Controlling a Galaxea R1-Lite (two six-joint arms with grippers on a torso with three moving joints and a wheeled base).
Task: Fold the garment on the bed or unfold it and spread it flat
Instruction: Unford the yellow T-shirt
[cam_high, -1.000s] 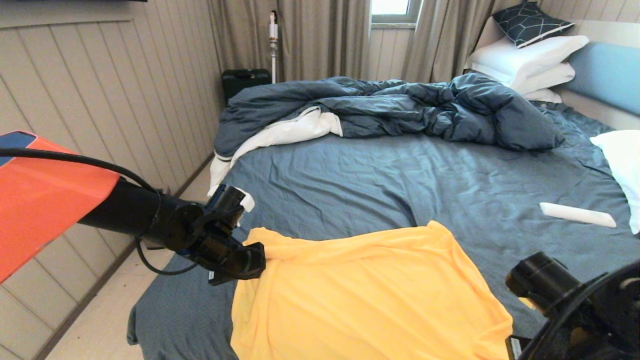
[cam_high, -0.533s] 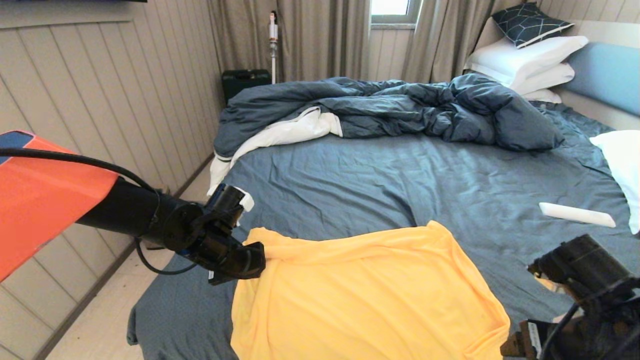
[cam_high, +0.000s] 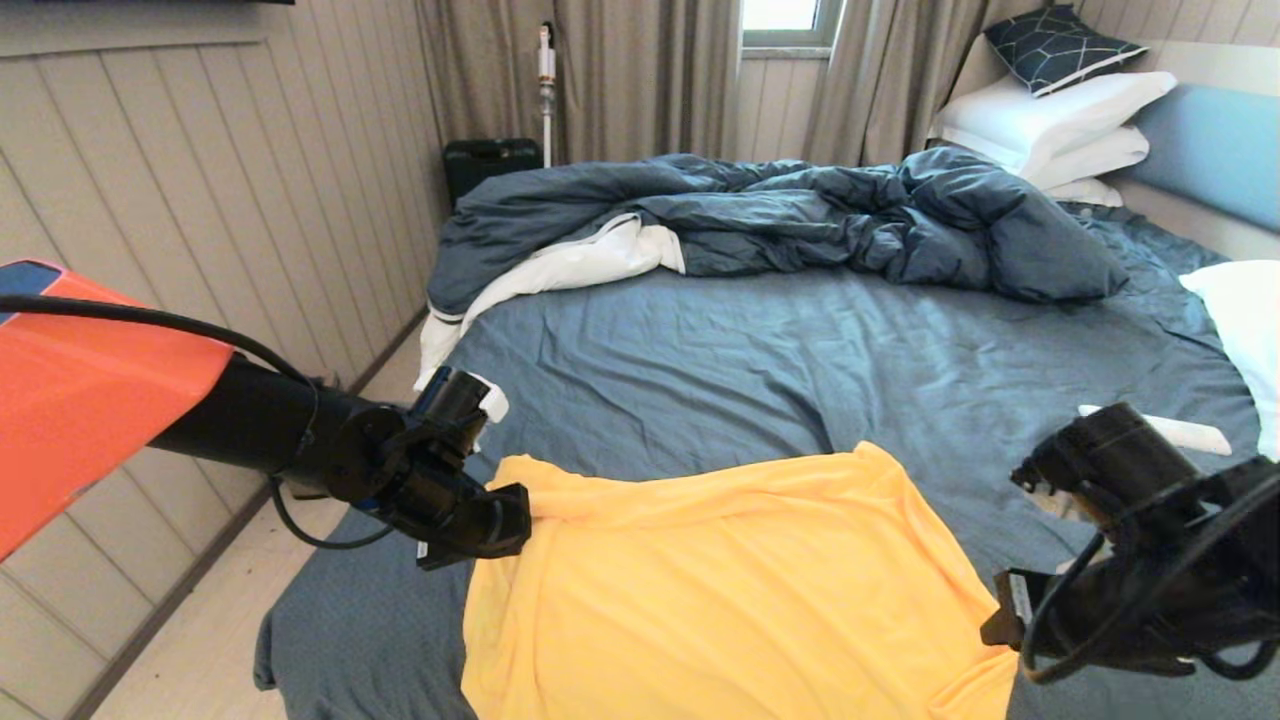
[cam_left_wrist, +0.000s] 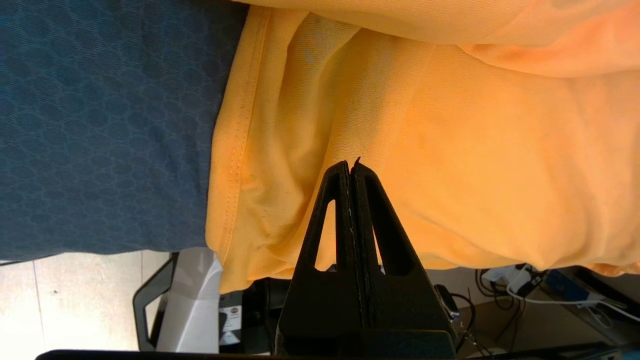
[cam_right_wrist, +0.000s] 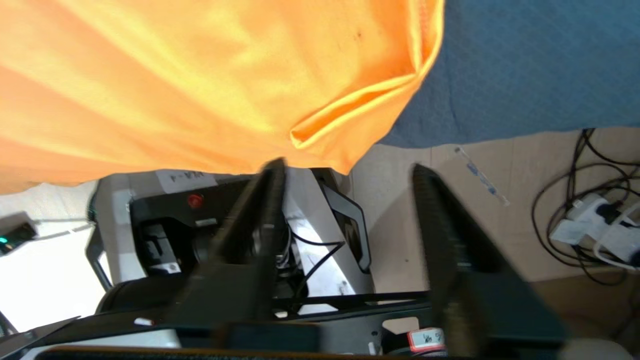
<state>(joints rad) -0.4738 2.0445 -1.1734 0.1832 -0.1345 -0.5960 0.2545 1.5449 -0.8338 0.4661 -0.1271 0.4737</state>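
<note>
Yellow garment (cam_high: 730, 590) spread over near edge of bed (cam_high: 760, 370), hem hanging past edge. Left gripper (cam_left_wrist: 352, 167) at garment's left corner, fingers pressed together, pinching fabric fold. Right gripper (cam_right_wrist: 347, 172) just off garment's right corner, fingers apart, holding nothing.

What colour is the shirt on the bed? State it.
Plain bright yellow; the shirt shows best in the head view, lying on the blue-grey bed.

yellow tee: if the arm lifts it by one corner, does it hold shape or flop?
Likely flops: the tee drapes over the bed edge in soft folds. Probably light; the fabric looks thin. Its loose corner already curls over, so it may bunch when pulled rather than slide flat.
</note>
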